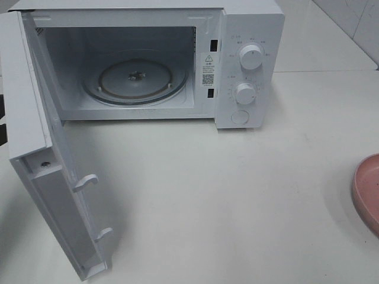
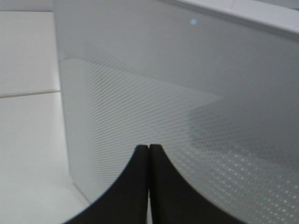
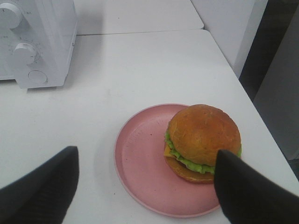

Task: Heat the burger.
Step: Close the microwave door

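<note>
The burger (image 3: pixel 203 140), with a golden-brown bun, green lettuce and yellow cheese, sits on a round pink plate (image 3: pixel 140 163) in the right wrist view. My right gripper (image 3: pixel 145 186) is open above the plate, one finger (image 3: pixel 243 186) just beside the burger. In the high view only the plate's edge (image 1: pixel 367 192) shows at the far right; the burger is out of view there. The white microwave (image 1: pixel 249 71) stands open with its glass turntable (image 1: pixel 135 80) bare. My left gripper (image 2: pixel 148 161) is shut, its fingertips close against the door's outer panel (image 2: pixel 177 102).
The microwave door (image 1: pixel 41 171) swings out toward the front left. Two knobs (image 1: pixel 251 57) and a round button are on the microwave's right panel. The table's right edge (image 3: pixel 261 116) runs close to the plate, with a white cabinet beyond it.
</note>
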Controlling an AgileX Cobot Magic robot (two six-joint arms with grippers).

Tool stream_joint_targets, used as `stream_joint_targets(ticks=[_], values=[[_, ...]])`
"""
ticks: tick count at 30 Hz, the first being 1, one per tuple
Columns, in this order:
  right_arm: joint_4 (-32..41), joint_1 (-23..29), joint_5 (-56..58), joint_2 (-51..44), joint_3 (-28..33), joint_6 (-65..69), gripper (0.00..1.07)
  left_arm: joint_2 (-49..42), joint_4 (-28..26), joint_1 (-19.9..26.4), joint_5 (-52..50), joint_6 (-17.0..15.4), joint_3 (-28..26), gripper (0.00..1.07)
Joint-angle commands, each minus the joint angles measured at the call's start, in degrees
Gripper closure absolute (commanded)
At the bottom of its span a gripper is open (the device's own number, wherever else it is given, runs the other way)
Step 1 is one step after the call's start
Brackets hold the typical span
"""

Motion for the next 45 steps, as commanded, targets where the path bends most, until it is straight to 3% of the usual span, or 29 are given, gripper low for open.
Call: stream_joint_targets(ticks=[1, 4, 11, 19, 30, 45], values=[[0.17, -0.29, -0.46, -1.43, 0.06, -0.57, 0.33, 1.72, 2.75, -3.32, -1.15, -1.26, -2.81, 1.07], [0.17, -0.29, -0.46, -1.43, 0.06, -0.57, 0.33, 4.35, 0.92, -7.96, -1.15, -1.26, -5.21, 1.07], [0.17, -0.29, -0.46, -1.43, 0.06, -0.57, 0.33, 8.08, -1.15, -12.78, -1.09, -1.2, -9.0, 1.07], [0.17, -0.29, -0.46, -1.43, 0.06, -0.57, 0.33, 11.12, -9.68, -18.56, -0.63, -1.09, -13.01, 1.07], [0.17, -0.29, -0.46, -1.43, 0.06, -0.57, 0.33, 15.87, -18.05, -27.56, 4.3, 4.13, -20.45, 1.07], [0.17, -0.29, -0.46, -1.43, 0.06, -0.57, 0.33, 23.38, -24.06, -34.21, 9.28, 6.59, -33.4, 1.07]])
